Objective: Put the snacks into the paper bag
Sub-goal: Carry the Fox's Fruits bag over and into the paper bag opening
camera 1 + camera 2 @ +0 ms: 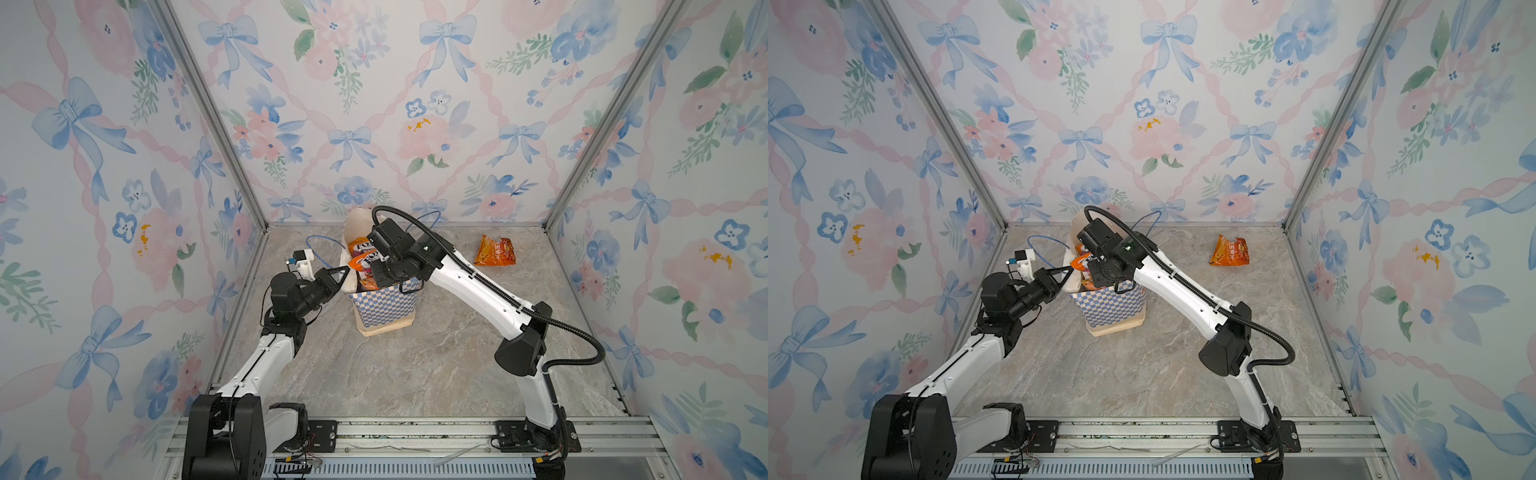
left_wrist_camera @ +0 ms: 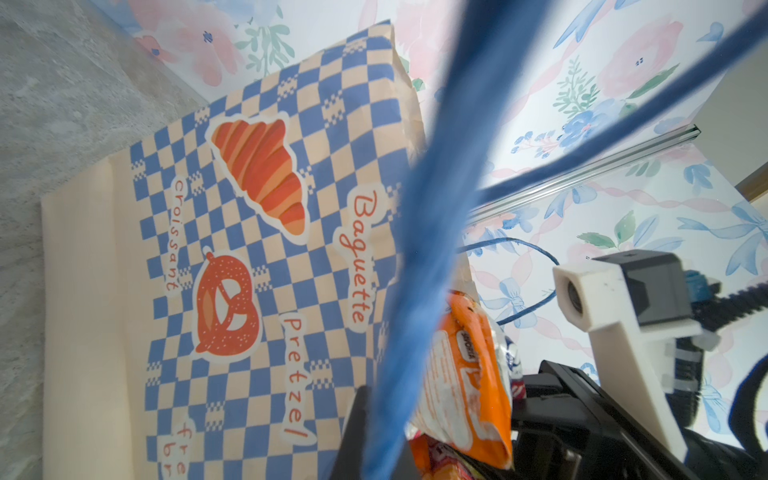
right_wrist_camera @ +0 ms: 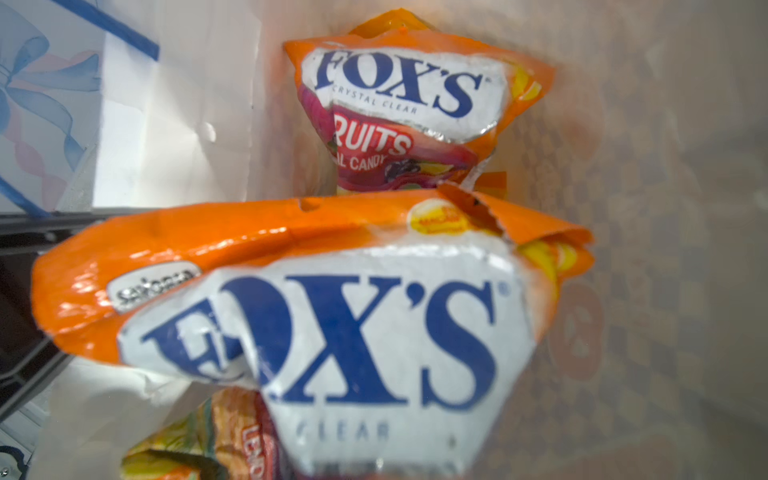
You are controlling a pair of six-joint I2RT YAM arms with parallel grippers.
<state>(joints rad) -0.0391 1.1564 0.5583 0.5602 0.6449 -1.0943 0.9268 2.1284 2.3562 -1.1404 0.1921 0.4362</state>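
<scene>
Apparently the step in hand is the lowering of one more packet into the paper bag (image 1: 384, 307), which stands upright near the middle of the table (image 1: 415, 365). The left gripper (image 1: 343, 274) is clenched on the bag's left rim, at the foot of the blue cord handle (image 2: 428, 249). Whether it pinches paper or cord I cannot tell, but I judge that it holds the mouth open. The right gripper (image 1: 378, 270) reaches down into the mouth from above. Its fingers are hidden in every view. They are closed, and the orange FOX'S packet (image 3: 332, 316) hangs directly before its wrist camera, so I think it is grasped, although the grip itself does not show. Deeper inside the bag stand a FOX'S fruits packet (image 3: 415, 104) and a yellow-orange pack (image 3: 199, 440), so most of the snacks are inside already. Only the orange chip bag (image 1: 495, 250) lies outside, on the table near the back right corner, well apart from the paper bag. The next move calls for the right fingers to release, so that the packet drops among the others. Then the arm must rise straight out without catching the rim or the handles, before it goes for the chip bag. Meanwhile the left grip should not loosen, because the tall bag could easily tip.
</scene>
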